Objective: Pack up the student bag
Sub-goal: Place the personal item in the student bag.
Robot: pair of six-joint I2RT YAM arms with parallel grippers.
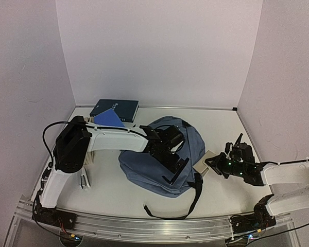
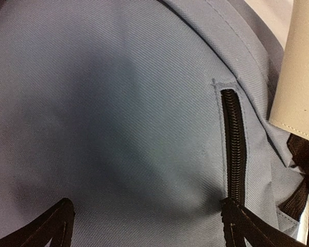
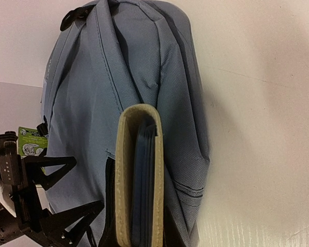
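Observation:
The blue-grey student bag point(image 1: 149, 162) lies flat in the middle of the table with its black straps trailing toward the near edge. My left gripper point(image 1: 176, 172) is open just above the bag's front, one fingertip point(image 2: 247, 226) at the lower end of the closed black pocket zipper point(image 2: 233, 144). My right gripper point(image 1: 212, 165) is shut on a beige-covered notebook with blue pages point(image 3: 139, 180), holding it edge-on against the bag's right side. The notebook also shows in the left wrist view point(image 2: 298, 72). The right fingers are mostly hidden behind the notebook.
A dark blue book point(image 1: 115, 108) and a lighter blue book point(image 1: 109, 119) lie at the back left by the wall. A small white and dark object point(image 1: 85, 180) lies under the left arm. A green tag point(image 3: 31, 141) sits beyond the bag.

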